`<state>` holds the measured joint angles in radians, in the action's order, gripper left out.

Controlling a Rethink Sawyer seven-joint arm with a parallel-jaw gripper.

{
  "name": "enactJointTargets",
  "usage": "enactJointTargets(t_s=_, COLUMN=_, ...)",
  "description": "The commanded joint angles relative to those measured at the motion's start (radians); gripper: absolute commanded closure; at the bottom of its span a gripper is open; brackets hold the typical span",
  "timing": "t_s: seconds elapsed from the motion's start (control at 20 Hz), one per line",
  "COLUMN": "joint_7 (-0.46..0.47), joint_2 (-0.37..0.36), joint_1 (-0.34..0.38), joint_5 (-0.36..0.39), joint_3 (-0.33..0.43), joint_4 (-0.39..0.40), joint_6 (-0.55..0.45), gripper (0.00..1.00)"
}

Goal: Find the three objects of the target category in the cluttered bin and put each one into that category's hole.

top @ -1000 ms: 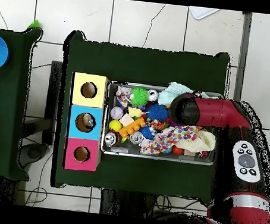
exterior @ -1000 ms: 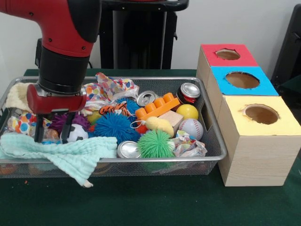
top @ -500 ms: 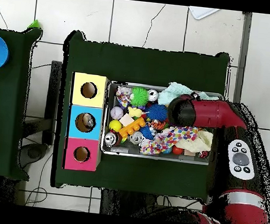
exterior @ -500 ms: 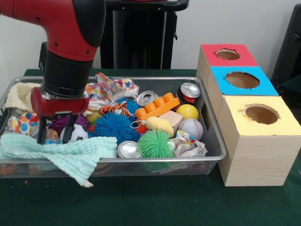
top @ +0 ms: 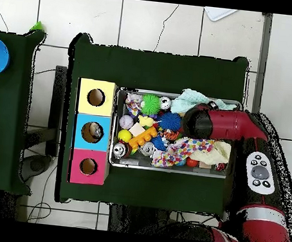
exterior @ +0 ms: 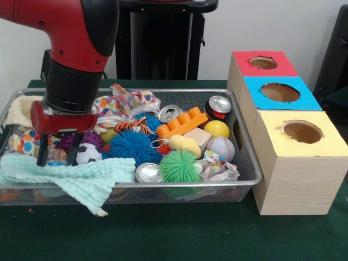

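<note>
At the left of the frame the gripper (exterior: 56, 155) hangs with fingers spread wide, just above the mint towel (exterior: 70, 176); the soccer ball (exterior: 87, 154) sits beside its right finger.

The wire bin (exterior: 247, 163) is silver. Inside it, a pale mint cloth (exterior: 76, 176) drapes the front edge, beside a bright green spiky ball (exterior: 180, 166) and a blue spiky ball (exterior: 131, 147). Behind those lie an orange brick (exterior: 182, 123), a yellow ball (exterior: 217, 129) and a white baseball (exterior: 221, 148) with red stitching. Right of the bin, the wooden box (exterior: 283, 130) has red, blue and yellow tops.
</note>
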<state>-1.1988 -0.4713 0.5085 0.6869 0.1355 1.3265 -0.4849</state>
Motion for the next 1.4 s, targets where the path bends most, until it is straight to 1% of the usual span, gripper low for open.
enactJointTargets(t_s=0.05, joint_7=-0.001, joint_2=0.075, joint_1=-0.005, joint_5=0.097, joint_3=-0.023, joint_4=-0.007, joint_6=0.014, gripper=0.00)
enactJointTargets(t_s=0.25, joint_7=-0.001, joint_2=0.084, joint_1=-0.012, joint_5=0.110, joint_3=-0.025, joint_4=-0.014, joint_6=0.014, gripper=0.00)
enactJointTargets(t_s=0.4, joint_7=-0.018, joint_2=0.090, joint_1=-0.021, joint_5=0.113, joint_3=-0.035, joint_4=-0.020, joint_6=0.019, gripper=0.00)
enactJointTargets(t_s=0.65, joint_7=-0.048, joint_2=0.091, joint_1=-0.023, joint_5=0.094, joint_3=-0.041, joint_4=-0.008, joint_6=0.006, gripper=0.00)
enactJointTargets(t_s=0.85, joint_7=-0.074, joint_2=0.087, joint_1=-0.022, joint_5=0.065, joint_3=-0.046, joint_4=0.006, joint_6=-0.019, gripper=0.00)
enactJointTargets(t_s=1.4, joint_7=-0.105, joint_2=0.094, joint_1=-0.059, joint_5=0.073, joint_3=-0.082, joint_4=0.003, joint_6=-0.004, gripper=0.00)
